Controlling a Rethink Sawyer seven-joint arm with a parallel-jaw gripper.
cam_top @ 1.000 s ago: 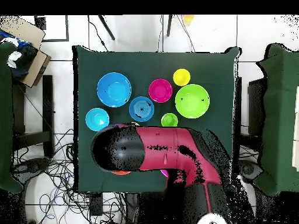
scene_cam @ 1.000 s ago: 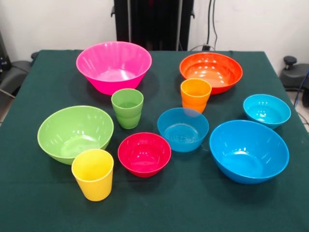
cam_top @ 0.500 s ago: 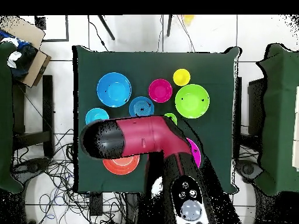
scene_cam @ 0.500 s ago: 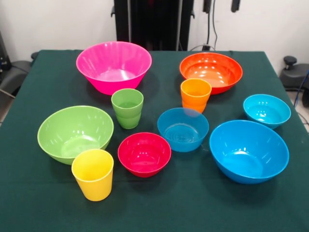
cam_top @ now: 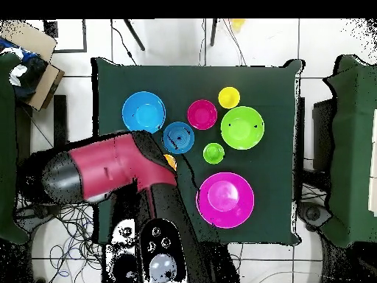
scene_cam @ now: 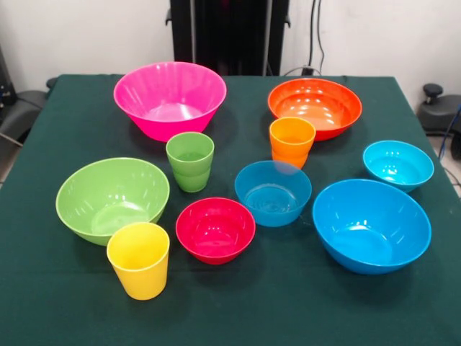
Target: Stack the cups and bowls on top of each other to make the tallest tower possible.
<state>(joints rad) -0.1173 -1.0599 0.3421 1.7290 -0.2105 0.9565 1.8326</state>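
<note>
Nothing's stacked yet, honestly. Nearest the camera sits the yellow cup (scene_cam: 138, 258), then the red bowl (scene_cam: 215, 228), light green bowl (scene_cam: 112, 197) and big blue bowl (scene_cam: 371, 224). Mid-table: two small blue bowls (scene_cam: 273, 192) (scene_cam: 397, 164), plus the green cup (scene_cam: 190, 160) and orange cup (scene_cam: 292, 140). At the back, the pink bowl (scene_cam: 170, 97) and orange bowl (scene_cam: 315, 107). All are upright and separate on the tabletop (scene_cam: 238, 310). The arm (cam_top: 110, 166) shows overhead, but the gripper isn't visible, so can't tell its state. The whole tower's left to build.

The red arm (cam_top: 110, 168) reaches sideways, its end hidden.
</note>
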